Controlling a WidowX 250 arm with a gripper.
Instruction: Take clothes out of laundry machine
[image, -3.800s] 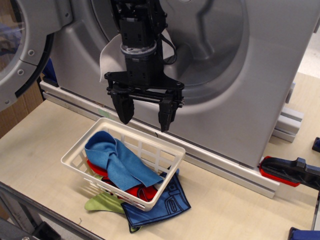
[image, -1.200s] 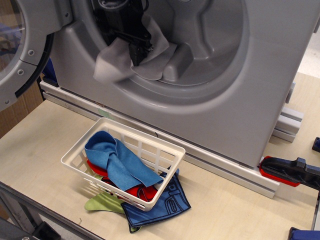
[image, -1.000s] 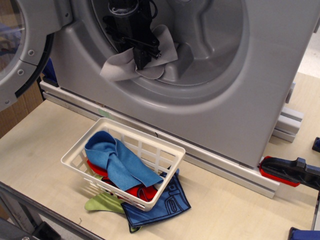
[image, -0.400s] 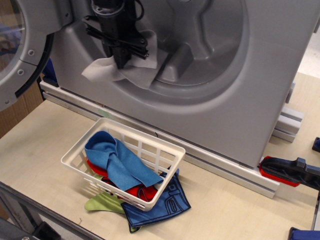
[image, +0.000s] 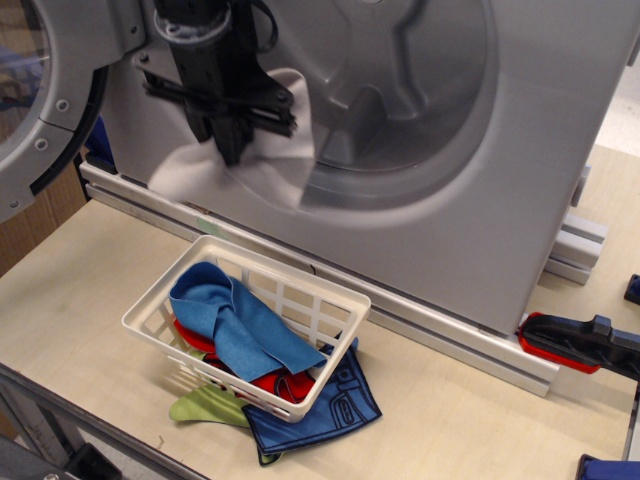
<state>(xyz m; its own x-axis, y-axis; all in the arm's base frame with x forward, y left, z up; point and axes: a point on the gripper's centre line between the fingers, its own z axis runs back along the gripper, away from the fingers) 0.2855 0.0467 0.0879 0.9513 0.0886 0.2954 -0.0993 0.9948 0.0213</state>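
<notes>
End effector (image: 230, 150) clamped on pale cloth (image: 265, 170), now higher and further left than before. Cloth has left the washer (image: 480, 150) drum mouth and hangs blurred over its lower rim, above the white basket (image: 330, 290) near the surface's (image: 470, 420) front edge.

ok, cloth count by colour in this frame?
Pale grey: 1, cloth gripped by the gripper at the washer mouth
Blue: 1, draped in the basket
Red: 1, under it in the basket
Green: 1, on the table beside the basket
Dark blue: 1, half under the basket
Total: 5
</notes>
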